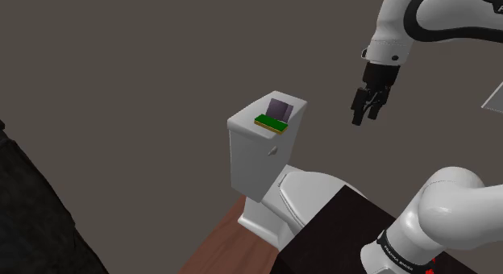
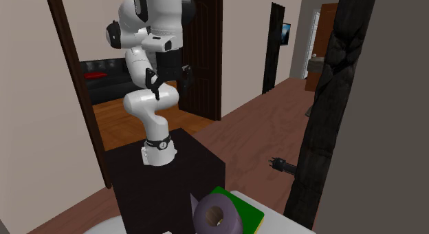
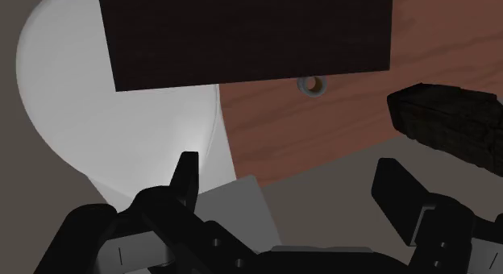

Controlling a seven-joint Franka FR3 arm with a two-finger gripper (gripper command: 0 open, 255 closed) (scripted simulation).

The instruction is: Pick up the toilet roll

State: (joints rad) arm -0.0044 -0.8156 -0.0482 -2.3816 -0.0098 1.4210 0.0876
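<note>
Roll (image 2: 217, 215), greyish-purple, sits nearest the second exterior camera. It lies on its side, core hole toward that lens, beside a green pad (image 1: 270, 123) atop the toilet (image 1: 266, 192) tank (image 1: 251, 151). Arm (image 1: 427, 14) is high. The gripper (image 1: 365, 118) hangs in the air well apart from the roll, off to the shoulder view's right. Its fingers (image 3: 187, 172) are spread wide with nothing between them.

Step in hand looks like the approach. Best bet: cross over the tank, turn the hand so the jaws straddle the roll's round sides, drop straight and close mid-body. The roll likely squashes, so a gentle squeeze.

Edges:
- Grey wall (image 1: 121, 55) is behind the tank.
- Stand (image 1: 338, 220) is just beside the bowl.
- The roll is at the lid's bowl-side edge, so a sideways nudge could tip the roll off.

Room: the air above the tank is open, so coming down from overhead seems safest.
</note>
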